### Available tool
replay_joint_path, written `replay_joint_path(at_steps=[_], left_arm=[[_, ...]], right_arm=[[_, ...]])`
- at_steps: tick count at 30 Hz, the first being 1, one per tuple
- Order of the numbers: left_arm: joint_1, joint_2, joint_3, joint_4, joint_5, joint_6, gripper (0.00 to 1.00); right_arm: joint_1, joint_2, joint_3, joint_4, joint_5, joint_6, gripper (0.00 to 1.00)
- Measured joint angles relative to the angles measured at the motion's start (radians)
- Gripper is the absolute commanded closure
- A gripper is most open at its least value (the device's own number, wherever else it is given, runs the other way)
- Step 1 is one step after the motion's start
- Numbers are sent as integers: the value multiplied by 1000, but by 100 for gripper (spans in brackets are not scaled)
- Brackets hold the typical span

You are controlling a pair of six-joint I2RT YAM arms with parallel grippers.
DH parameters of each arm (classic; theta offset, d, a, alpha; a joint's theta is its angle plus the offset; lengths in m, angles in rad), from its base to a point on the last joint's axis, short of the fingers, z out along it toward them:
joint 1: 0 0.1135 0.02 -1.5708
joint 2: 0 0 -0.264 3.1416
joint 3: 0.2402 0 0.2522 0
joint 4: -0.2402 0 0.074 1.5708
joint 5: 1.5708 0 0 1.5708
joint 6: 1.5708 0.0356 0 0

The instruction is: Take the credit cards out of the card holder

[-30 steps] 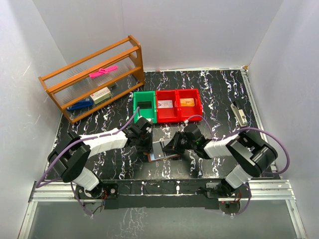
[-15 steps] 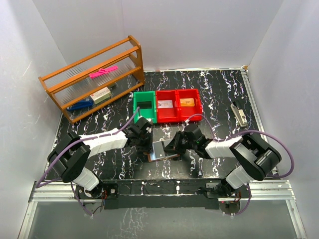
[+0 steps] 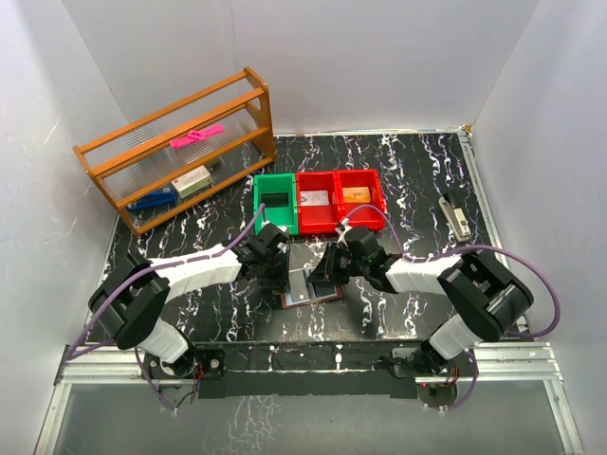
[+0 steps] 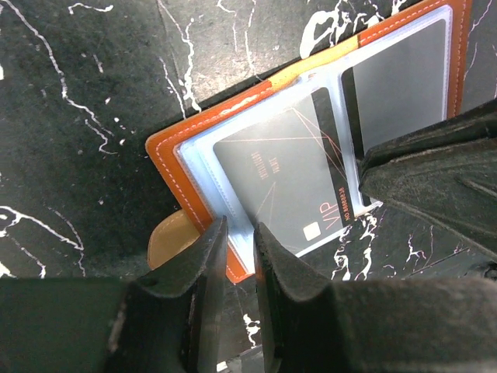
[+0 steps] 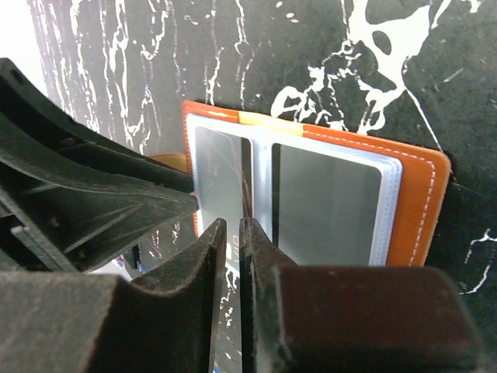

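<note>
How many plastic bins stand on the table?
3, behind the card holder: a green bin at the left, a red bin in the middle, a second red bin at the right. None appears hidden.

A black table point(image 3: 417, 180) veined with white is filling the middle of the top view. A wooden rack point(image 3: 175, 152) is standing on it at the upper left. A green bin point(image 3: 258, 204) and two red bins point(image 3: 321, 227) are sitting side by side, touching, above centre. The card holder point(image 3: 308, 289) is lying open near the centre, and a small grey object point(image 3: 456, 216) is resting at the right edge.
</note>
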Motion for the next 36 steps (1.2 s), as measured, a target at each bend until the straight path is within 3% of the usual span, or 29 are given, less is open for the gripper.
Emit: replay_joint_path(at_steps=[4, 9, 12, 18, 24, 36], left_arm=[[0, -19, 0, -18, -7, 2, 62], [0, -51, 0, -20, -6, 7, 57], [0, -62, 2, -8, 3, 11, 58], [0, -58, 1, 54, 38, 9, 71], [0, -12, -5, 39, 21, 8, 75], [0, 0, -13, 36, -1, 10, 76]], right_arm=[[0, 16, -7, -3, 0, 18, 79], [0, 48, -8, 13, -14, 32, 77], [0, 67, -8, 27, -26, 42, 78], [0, 95, -8, 65, -45, 65, 88], [0, 99, -9, 72, -46, 84, 99], [-13, 62, -28, 64, -40, 90, 100]])
